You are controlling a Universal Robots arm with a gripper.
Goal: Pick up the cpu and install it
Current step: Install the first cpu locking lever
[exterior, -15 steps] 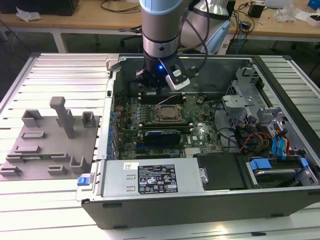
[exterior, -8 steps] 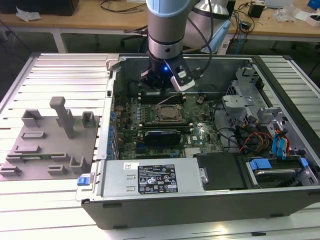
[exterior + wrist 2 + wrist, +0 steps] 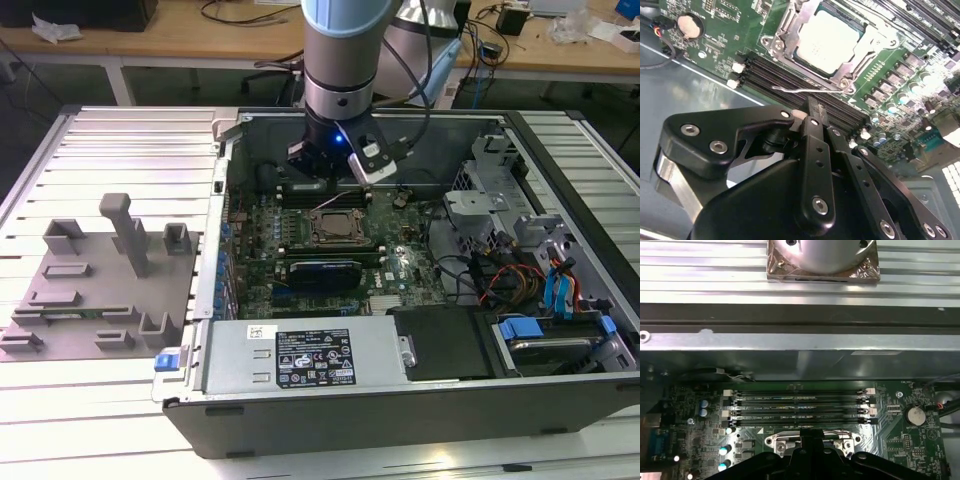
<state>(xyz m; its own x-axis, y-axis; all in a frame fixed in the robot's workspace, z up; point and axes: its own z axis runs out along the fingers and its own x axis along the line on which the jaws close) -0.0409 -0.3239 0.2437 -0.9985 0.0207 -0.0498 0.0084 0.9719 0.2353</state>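
Sitting in motherboard socket: cpu. End effector above memory slots, fingers together, holding nothing.

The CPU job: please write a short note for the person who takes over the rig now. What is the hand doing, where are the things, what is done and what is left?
Hand: black, over the green motherboard inside the open computer case, beside the black memory slots. It carries nothing visible.

CPU: the flat square chip with the silvery-grey metal top lies inside the square metal socket frame.

Done: the chip is placed in the socket.

Left: the thin wire latch lever sticks out from the frame; it is not locked. Lock it before calling the install finished.
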